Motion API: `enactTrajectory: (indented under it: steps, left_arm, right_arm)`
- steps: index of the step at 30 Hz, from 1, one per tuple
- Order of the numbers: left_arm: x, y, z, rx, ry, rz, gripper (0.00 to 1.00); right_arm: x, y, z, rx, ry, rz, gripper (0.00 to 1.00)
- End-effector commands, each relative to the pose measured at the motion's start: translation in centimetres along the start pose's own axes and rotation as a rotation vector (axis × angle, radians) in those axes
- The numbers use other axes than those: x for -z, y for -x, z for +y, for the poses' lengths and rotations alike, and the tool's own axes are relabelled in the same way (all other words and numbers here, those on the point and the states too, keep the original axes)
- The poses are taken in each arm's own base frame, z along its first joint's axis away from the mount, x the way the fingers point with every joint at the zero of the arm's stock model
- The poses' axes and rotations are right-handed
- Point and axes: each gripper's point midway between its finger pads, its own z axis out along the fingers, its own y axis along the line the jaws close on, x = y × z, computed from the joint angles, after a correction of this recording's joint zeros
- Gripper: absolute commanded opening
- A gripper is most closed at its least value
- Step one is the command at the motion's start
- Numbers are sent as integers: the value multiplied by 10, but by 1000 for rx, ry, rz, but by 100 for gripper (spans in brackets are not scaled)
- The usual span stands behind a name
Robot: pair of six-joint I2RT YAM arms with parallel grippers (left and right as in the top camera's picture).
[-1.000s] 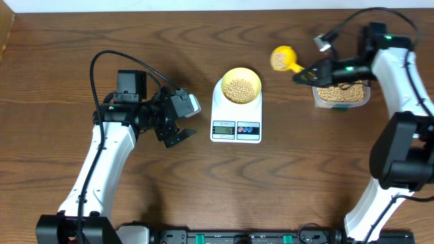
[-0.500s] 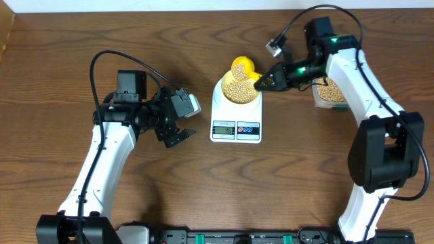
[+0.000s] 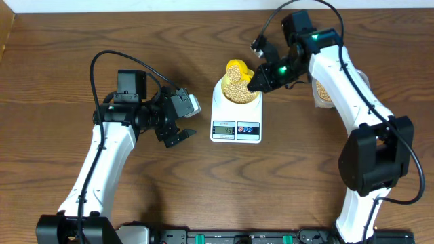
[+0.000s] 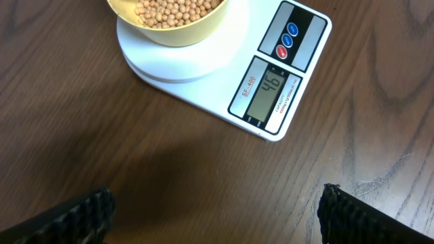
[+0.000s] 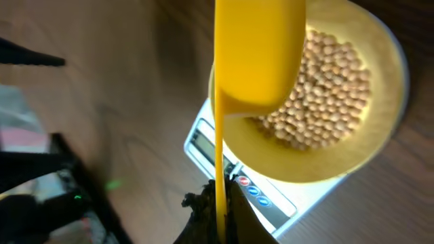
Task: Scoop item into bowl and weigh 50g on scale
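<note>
The white scale [image 3: 220, 112] stands mid-table with the pale-yellow bowl [image 3: 244, 100] on it, filled with tan beans [image 3: 234, 88]. My right gripper [image 3: 261, 81] is shut on the thin handle of a bright yellow scoop [image 3: 237, 70], whose head hangs tipped over the bowl. In the right wrist view the scoop [image 5: 258, 54] covers part of the beans [image 5: 325, 88], and the right gripper [image 5: 220, 210] pinches the handle. My left gripper [image 3: 178, 132] stands open and empty left of the scale. In the left wrist view the scale [image 4: 203, 74] display reads 46 and the left gripper [image 4: 217, 217] is above bare wood.
A clear tub [image 3: 322, 91] with more beans stands at the right, mostly hidden behind my right arm. Black cables loop above both arms. The table's far edge runs along the top of the overhead view.
My right arm has carried the scoop leftward from beside the tub to above the bowl, and the scoop head now tips over the beans. The left arm has not moved.
</note>
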Motion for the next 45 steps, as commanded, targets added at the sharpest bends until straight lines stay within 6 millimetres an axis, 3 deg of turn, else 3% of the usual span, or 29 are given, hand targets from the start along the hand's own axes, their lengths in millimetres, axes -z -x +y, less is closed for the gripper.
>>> enactTrajectory:
  steps: [1,7,24,33,41,45]
  left_arm:
    - [4,4,-1,5,2,-18,98]
    - [4,4,-1,5,2,-18,97]
    - [4,4,-1,5,2,-18,98]
    - [4,4,-1,5,2,-18,98]
    - [4,4,-1,5,2,-18,98]
    - [4,4,-1,5,2,-18,98]
  right_arm:
    - [9,7,-1,74,-109,-9,1]
    - [10,3,-9,69,-161,14,1]
    - [1,-2,1,170,-205,58,1]
    - [3,-5,-4,171,-240,73,1]
    - [3,-6,5,158,-171,68,1]
    - [12,-3,6,114,-76,33,1]
